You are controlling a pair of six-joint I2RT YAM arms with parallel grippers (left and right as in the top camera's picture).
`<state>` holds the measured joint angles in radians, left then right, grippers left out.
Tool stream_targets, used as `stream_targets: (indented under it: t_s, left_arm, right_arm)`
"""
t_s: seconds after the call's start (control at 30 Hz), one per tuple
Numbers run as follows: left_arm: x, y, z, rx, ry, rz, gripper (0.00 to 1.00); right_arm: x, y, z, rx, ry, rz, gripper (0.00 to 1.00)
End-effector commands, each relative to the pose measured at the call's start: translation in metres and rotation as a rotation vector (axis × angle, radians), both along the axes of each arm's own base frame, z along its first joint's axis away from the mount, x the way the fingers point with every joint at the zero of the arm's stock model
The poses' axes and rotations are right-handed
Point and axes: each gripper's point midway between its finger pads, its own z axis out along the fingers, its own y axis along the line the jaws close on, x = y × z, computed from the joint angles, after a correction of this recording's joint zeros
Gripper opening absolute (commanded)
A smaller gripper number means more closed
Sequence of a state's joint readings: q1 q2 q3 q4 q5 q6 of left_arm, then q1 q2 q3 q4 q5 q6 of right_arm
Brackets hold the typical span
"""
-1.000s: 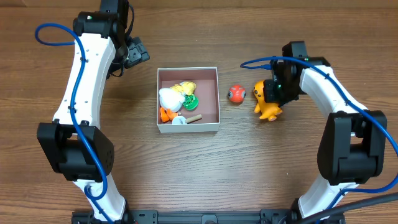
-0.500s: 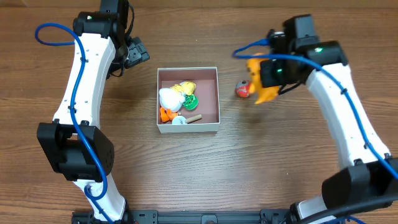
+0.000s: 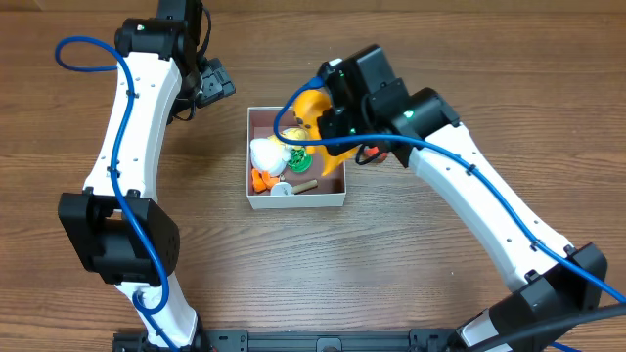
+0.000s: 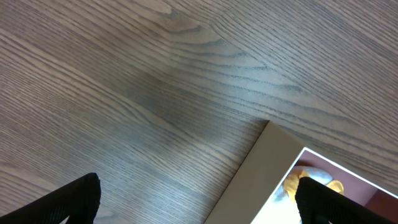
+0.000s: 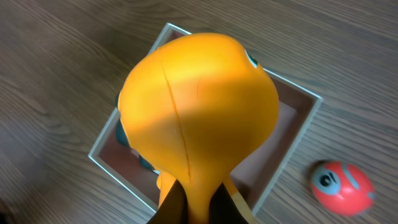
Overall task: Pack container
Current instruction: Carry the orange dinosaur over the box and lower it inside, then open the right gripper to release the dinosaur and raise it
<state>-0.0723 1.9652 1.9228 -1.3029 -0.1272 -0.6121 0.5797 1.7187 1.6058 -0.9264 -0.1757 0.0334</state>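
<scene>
Holding the orange toy (image 5: 199, 106) over the container (image 3: 293, 202), your right gripper (image 5: 191, 205) has its fingers pressed together on the toy's narrow middle, and the round bulk of the toy fills the middle of the right wrist view. From overhead, the toy sits over the container's far right corner, with the right arm reaching across the right wall. You cannot tell from these views whether the toy touches anything beneath it.

You find the container near the middle of the table (image 3: 440, 59), a little closer to the far edge than the near one, with its walls square to the table edges. Inside, along the left wall, lies a white toy (image 3: 262, 154). A yellow toy (image 3: 290, 139) lies toward the far wall, and a green toy (image 3: 300, 159) sits just beside both. A small orange piece (image 3: 260, 180) sits in the near left corner, and a pale piece (image 3: 284, 190) with a tan stick lies along the near wall.

On the table just outside the container's right wall you see a red ball toy (image 5: 342, 185), mostly hidden under the right arm from overhead.

Your left gripper (image 3: 211, 84) hangs toward the far left of the table, apart from the container's far left corner, fingers spread wide with nothing between them.
</scene>
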Motion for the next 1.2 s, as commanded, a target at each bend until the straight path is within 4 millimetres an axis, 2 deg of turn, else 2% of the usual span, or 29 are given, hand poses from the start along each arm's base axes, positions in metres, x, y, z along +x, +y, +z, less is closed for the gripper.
stream_targets:
  t_s: [0.0, 0.3, 0.57, 0.73, 0.9, 0.97, 1.17]
  left_arm:
    - [0.000, -0.001, 0.012, -0.012, -0.033, 0.018, 1.00]
    - [0.000, -0.001, 0.012, -0.012, -0.033, 0.018, 1.00]
    - [0.000, -0.001, 0.012, -0.012, -0.033, 0.018, 1.00]
    - [0.000, -0.001, 0.012, -0.012, -0.033, 0.018, 1.00]
    - [0.000, -0.001, 0.012, -0.012, -0.033, 0.018, 1.00]
    - [0.000, -0.001, 0.012, -0.012, -0.033, 0.018, 1.00]
    - [0.000, -0.001, 0.012, -0.012, -0.033, 0.018, 1.00]
  right_arm:
    - [-0.004, 0.014, -0.019, -0.006, 0.032, 0.006, 0.04]
    - [-0.009, 0.017, -0.065, -0.064, 0.133, 0.000, 0.04]
    - [-0.009, 0.017, -0.073, -0.075, 0.153, -0.006, 0.05]
    - [-0.009, 0.011, -0.085, -0.091, 0.185, -0.076, 0.05]
    - [-0.011, 0.006, -0.102, -0.106, 0.186, -0.091, 0.11]
    - [-0.012, 0.006, -0.105, -0.107, 0.190, -0.094, 0.23]
    - [-0.012, 0.006, -0.106, -0.108, 0.191, -0.093, 0.37]
